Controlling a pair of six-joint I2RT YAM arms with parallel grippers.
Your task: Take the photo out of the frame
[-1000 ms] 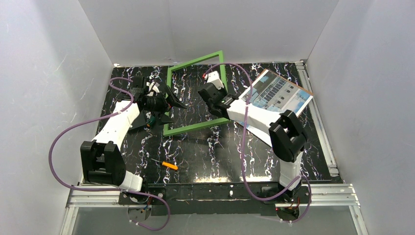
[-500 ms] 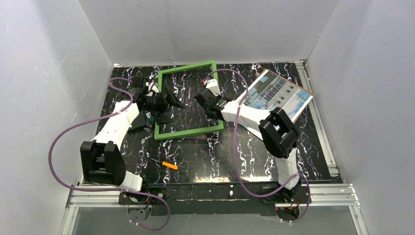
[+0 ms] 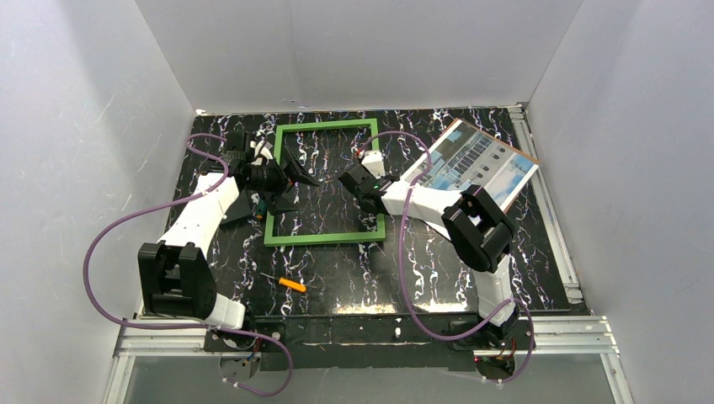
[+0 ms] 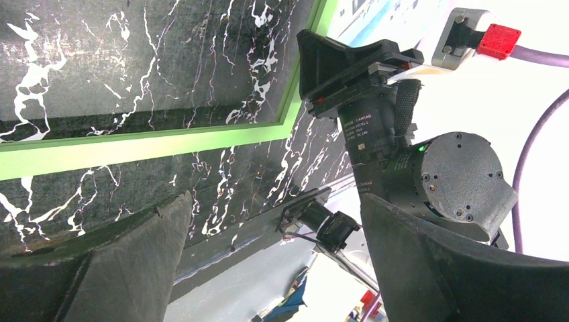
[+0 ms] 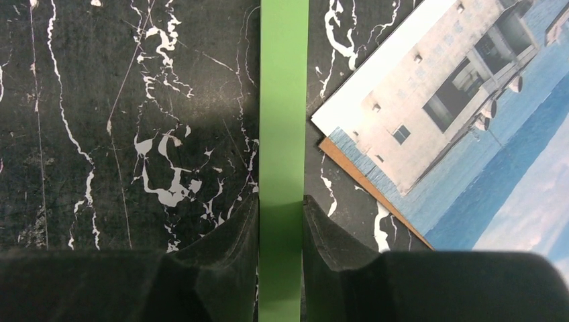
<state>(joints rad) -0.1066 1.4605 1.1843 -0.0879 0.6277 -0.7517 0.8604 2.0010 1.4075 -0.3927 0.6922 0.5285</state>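
Observation:
The green frame (image 3: 324, 238) lies flat and empty on the black marbled table, which shows through its opening. My right gripper (image 3: 375, 192) is shut on the frame's right bar; in the right wrist view the green bar (image 5: 283, 100) runs tightly between the pads of this gripper (image 5: 280, 215). The photo (image 3: 480, 164) of a white building under blue sky lies outside the frame at the back right, on a brown board (image 5: 362, 181). My left gripper (image 3: 296, 187) hangs open over the frame's left side, with nothing between its fingers (image 4: 134, 255).
A small orange piece (image 3: 293, 284) lies on the table in front of the frame. A dark flat object (image 3: 253, 206) sits under the left wrist. White walls enclose the table on three sides, and a metal rail (image 3: 547, 210) runs along the right edge.
The right gripper has lowered the tilted frame down and leftward until it lies flat on the table. The left arm and the photo have not moved.

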